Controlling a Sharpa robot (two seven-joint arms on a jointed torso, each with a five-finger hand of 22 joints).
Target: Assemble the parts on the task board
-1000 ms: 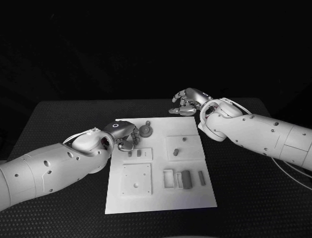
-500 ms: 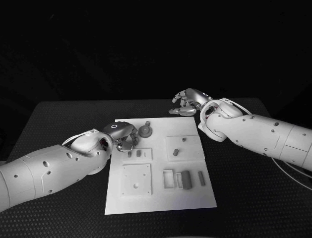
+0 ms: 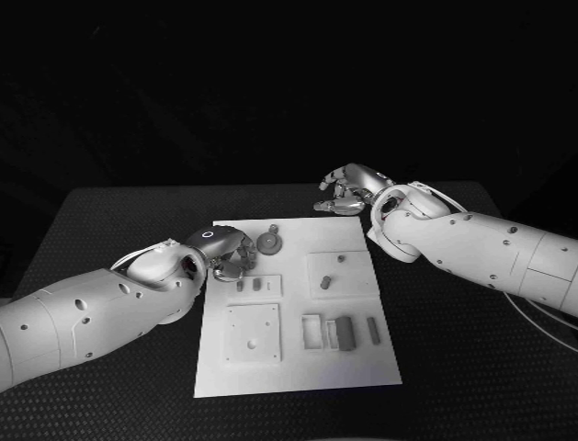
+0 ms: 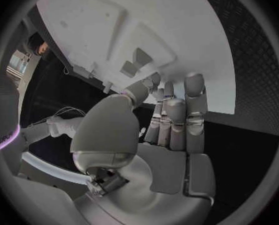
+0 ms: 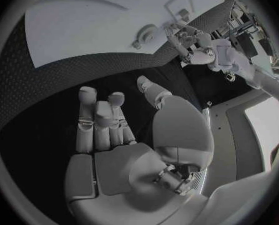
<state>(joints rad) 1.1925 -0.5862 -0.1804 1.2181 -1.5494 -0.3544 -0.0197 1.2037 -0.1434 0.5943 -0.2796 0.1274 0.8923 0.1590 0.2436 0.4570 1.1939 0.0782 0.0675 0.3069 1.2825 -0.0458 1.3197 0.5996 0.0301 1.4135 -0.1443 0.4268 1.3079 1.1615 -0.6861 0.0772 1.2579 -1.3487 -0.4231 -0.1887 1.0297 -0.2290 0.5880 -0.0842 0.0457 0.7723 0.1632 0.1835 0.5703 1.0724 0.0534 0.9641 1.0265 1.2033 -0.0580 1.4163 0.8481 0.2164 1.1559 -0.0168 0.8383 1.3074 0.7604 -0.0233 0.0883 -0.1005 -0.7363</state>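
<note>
Task board: the white rectangular plate [image 3: 302, 367] is lying in the middle of the black textured table [image 3: 130, 220], with its long side running away from the robot.
Recesses: the board is carrying several shallow square recesses; the one nearest the left hand [image 3: 257, 288] is holding two small grey pegs, and the one across from it [image 3: 338, 274] is holding a short grey cylinder [image 3: 326, 283] and a tiny dot-like piece.
Near row: a square plate with corner holes [image 3: 255, 332] is sitting beside a group of upright grey blocks [image 3: 342, 332].
Round part: a grey disc-shaped part with a small tab [image 3: 273, 243] is lying on the board's far left area, just beside the left hand's fingertips.
Left hand: the silver left hand [image 3: 231, 254] is hovering over the board's left edge with fingers bent downward; in the left wrist view [image 4: 171, 125] the fingers are extending side by side toward the board, and nothing is showing between them, so it is looking empty.
Right hand: the silver right hand [image 3: 350, 188] is hanging over bare table beyond the board's far right corner, well apart from the parts; in the right wrist view [image 5: 114, 125] its fingers are lying loosely extended and grasping nothing.
</note>
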